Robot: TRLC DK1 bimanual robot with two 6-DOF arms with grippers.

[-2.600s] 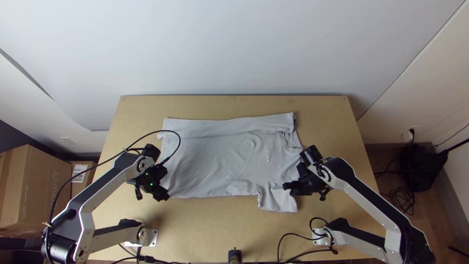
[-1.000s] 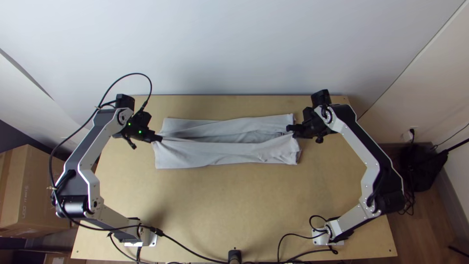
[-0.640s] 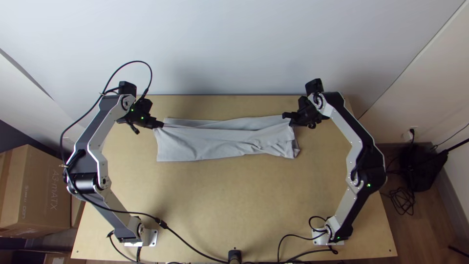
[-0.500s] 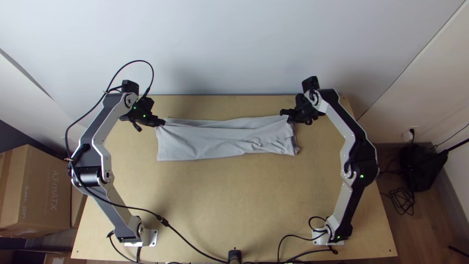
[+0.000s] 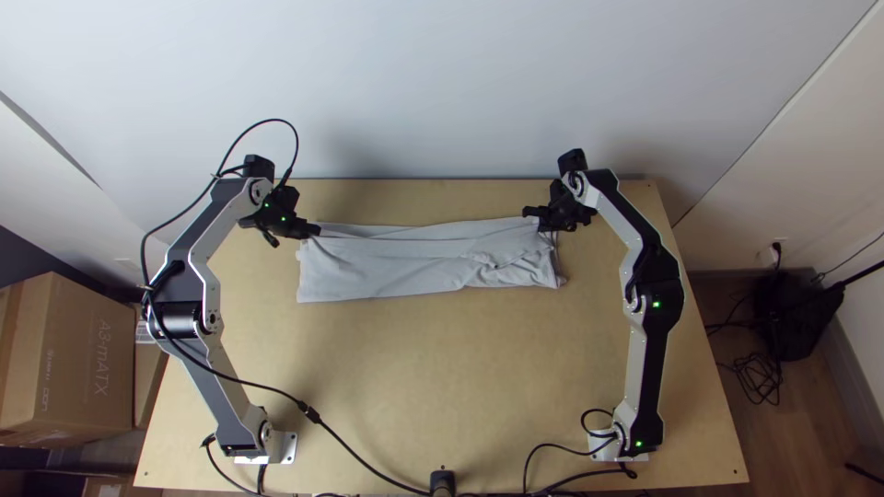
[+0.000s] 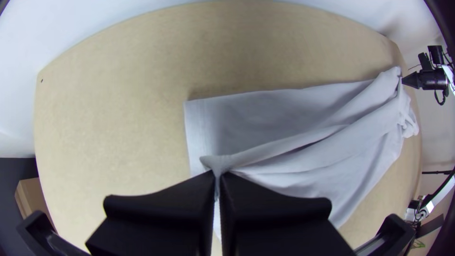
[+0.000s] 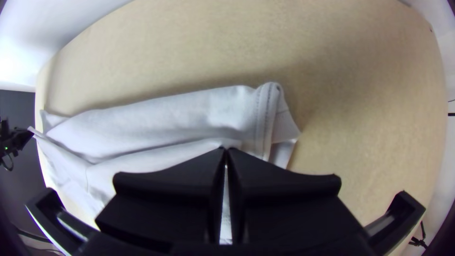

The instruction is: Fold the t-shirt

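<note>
The light grey t-shirt (image 5: 396, 267) lies as a long folded strip across the table's far half, its near part brought over toward the far edge. My left gripper (image 5: 316, 232) is at the strip's left end and my right gripper (image 5: 532, 218) at its right end. In the left wrist view, my left gripper (image 6: 218, 176) is shut on a pinched edge of the shirt (image 6: 284, 118). In the right wrist view, my right gripper (image 7: 226, 152) is shut on the cloth beside a stitched hem of the shirt (image 7: 189, 114).
Wooden table (image 5: 442, 368) surface stretches between the cloth and the arms' bases. A white wall (image 5: 442, 83) rises behind the far edge. A black cable (image 5: 267, 391) runs from the left arm over the near left part. A cardboard box (image 5: 87, 350) stands beyond the left side.
Both grippers have gone from the shirt's near side to its far part, bringing the near portion over into a narrower strip. Lately they have shifted slightly, the left one rightward, the right one leftward.
</note>
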